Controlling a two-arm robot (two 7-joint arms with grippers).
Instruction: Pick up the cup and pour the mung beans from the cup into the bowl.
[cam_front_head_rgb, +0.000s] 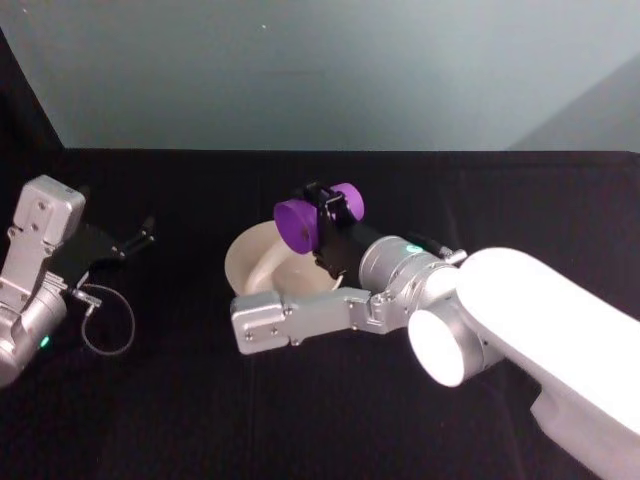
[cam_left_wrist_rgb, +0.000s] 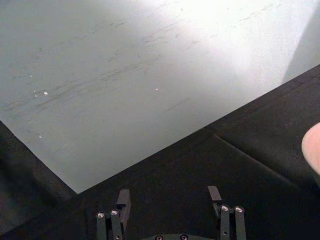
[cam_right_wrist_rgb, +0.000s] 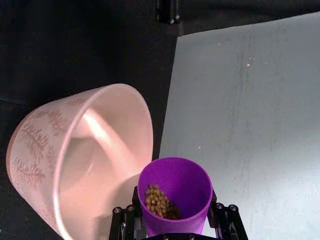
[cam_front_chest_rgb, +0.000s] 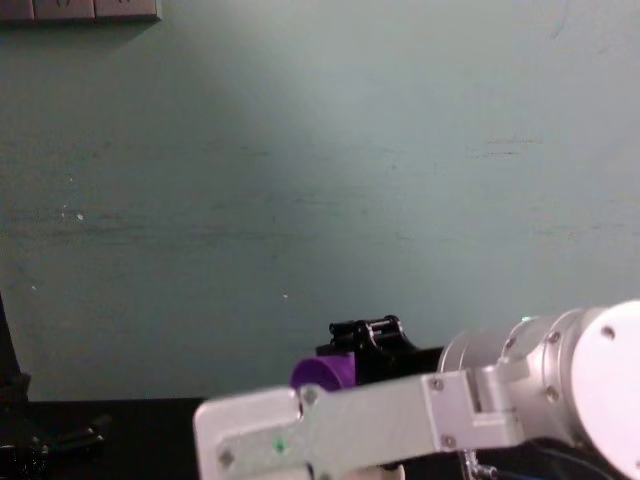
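My right gripper (cam_front_head_rgb: 323, 212) is shut on the purple cup (cam_front_head_rgb: 300, 222), which is tipped nearly on its side above the white bowl (cam_front_head_rgb: 255, 262), mouth towards the robot's left. In the right wrist view the cup (cam_right_wrist_rgb: 175, 192) sits between the fingers (cam_right_wrist_rgb: 222, 220) with mung beans (cam_right_wrist_rgb: 159, 202) heaped against its lower wall. The bowl (cam_right_wrist_rgb: 85, 160) lies just beyond the cup's rim, and its inside looks bare. In the chest view the cup (cam_front_chest_rgb: 325, 373) shows behind the right forearm. My left gripper (cam_front_head_rgb: 140, 238) rests open at the far left, away from both.
The table has a black cloth (cam_front_head_rgb: 200, 400), and a pale green wall (cam_front_head_rgb: 330, 70) stands behind it. A thin cable loop (cam_front_head_rgb: 108, 325) lies by the left arm. In the left wrist view the open gripper (cam_left_wrist_rgb: 169, 197) faces the wall, with the bowl's edge (cam_left_wrist_rgb: 312, 147) at the side.
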